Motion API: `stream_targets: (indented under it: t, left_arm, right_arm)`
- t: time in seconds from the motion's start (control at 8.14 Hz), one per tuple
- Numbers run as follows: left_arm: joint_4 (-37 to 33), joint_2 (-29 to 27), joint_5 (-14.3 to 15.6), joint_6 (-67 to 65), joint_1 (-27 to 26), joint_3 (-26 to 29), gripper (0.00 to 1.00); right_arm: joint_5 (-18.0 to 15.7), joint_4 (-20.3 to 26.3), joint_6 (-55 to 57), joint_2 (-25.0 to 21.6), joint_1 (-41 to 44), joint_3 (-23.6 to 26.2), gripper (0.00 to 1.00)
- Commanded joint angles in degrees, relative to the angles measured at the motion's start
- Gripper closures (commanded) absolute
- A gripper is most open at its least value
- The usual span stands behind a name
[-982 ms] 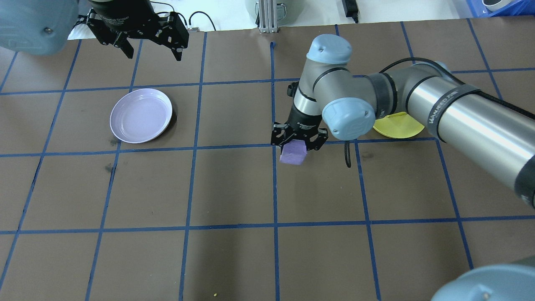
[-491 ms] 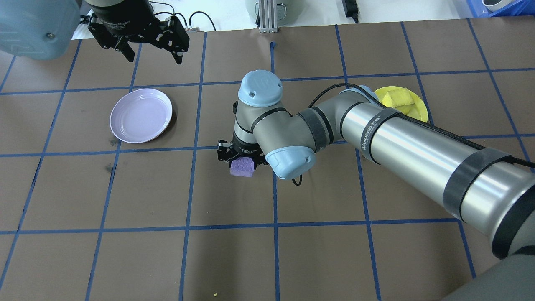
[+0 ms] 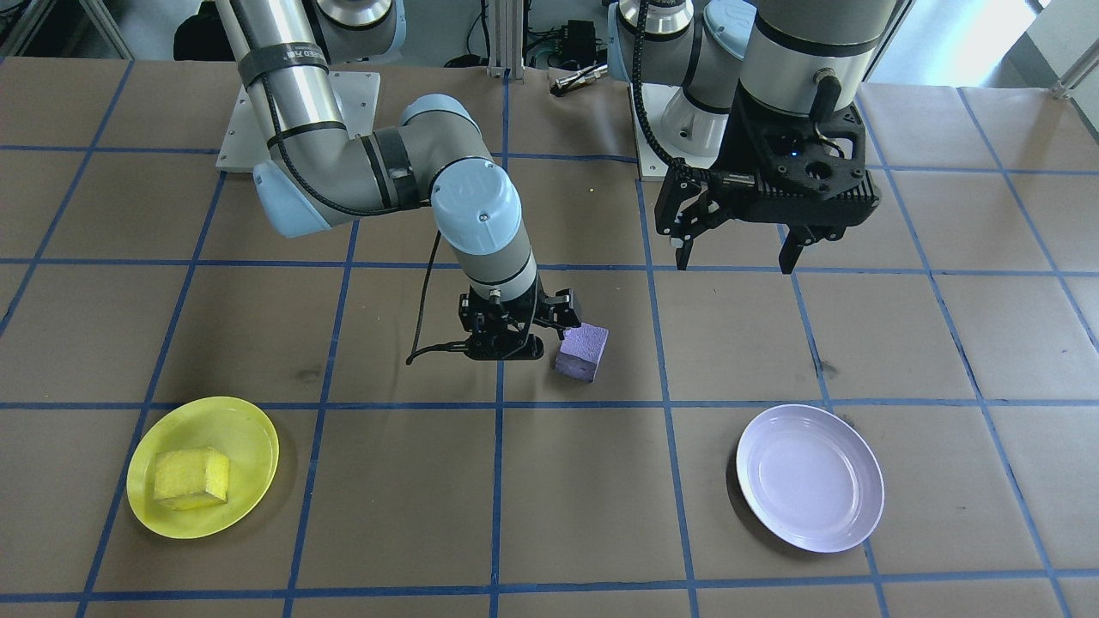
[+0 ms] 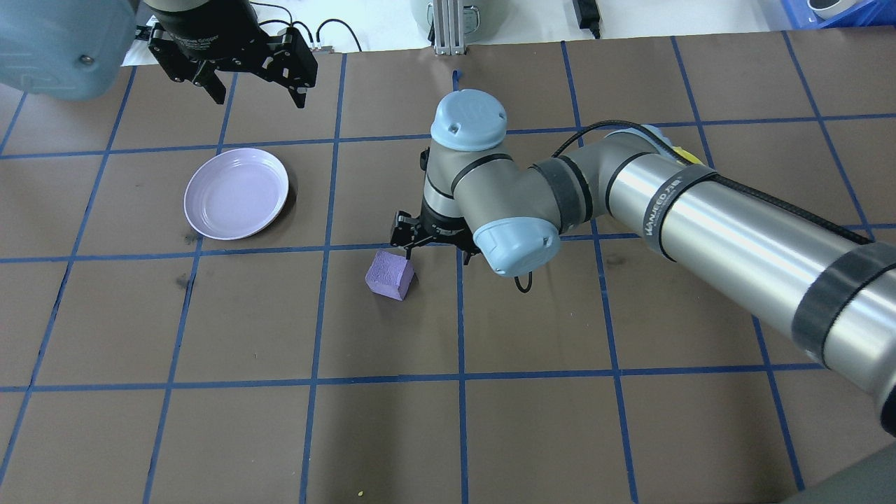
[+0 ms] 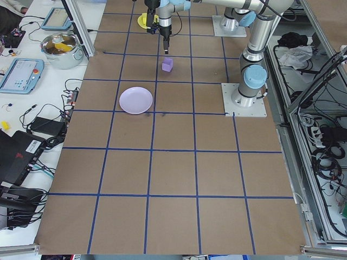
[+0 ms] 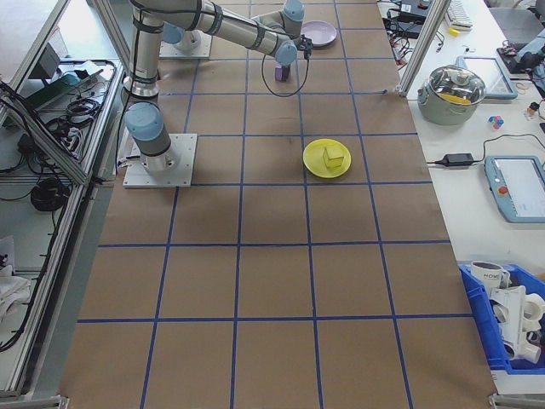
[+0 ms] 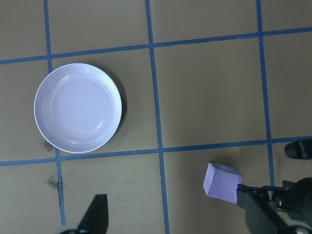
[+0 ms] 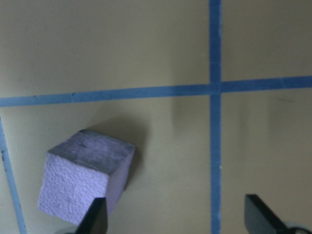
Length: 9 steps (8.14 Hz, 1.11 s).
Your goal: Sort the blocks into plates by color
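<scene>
The purple block (image 4: 390, 275) lies tilted on the brown table, free of any gripper, about one square right of the empty lavender plate (image 4: 236, 193). My right gripper (image 4: 434, 241) hovers open just beyond it; in the right wrist view the block (image 8: 85, 180) sits by one fingertip (image 8: 95, 217), not clamped. The yellow block (image 3: 191, 477) rests in the yellow plate (image 3: 249, 429), which my right arm mostly hides in the overhead view. My left gripper (image 4: 255, 87) hangs open and empty behind the lavender plate (image 7: 78, 107).
Blue tape lines grid the table. The right arm's long forearm (image 4: 735, 231) stretches across the right half of the overhead view. A pot (image 5: 62, 46) and tablets sit on side benches off the table.
The right arm carried the purple block leftward, then let it go; the block now lies on the table and the gripper has backed off to the right. The left gripper barely moved.
</scene>
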Motion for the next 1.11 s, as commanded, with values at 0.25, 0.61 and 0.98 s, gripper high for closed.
stream_targets:
  t: [0.25, 0.61, 0.98]
  left_arm:
    - [-0.16, -1.71, -1.77, 0.37, -2.09, -0.28, 0.0]
    - [0.19, -1.99, -3.45, 3.26, -7.02, -7.46, 0.0]
    - [0.71, -2.6, -3.8, 3.54, -7.03, -12.67, 0.0]
  right_arm:
    - [-5.29, 25.29, -23.05, -16.38, -17.01, 0.04, 0.0]
    - [-13.05, 33.93, -25.3, -24.04, -24.16, -2.49, 0.0]
    - [-15.09, 40.37, -25.29, -25.47, -24.26, -11.11, 0.0]
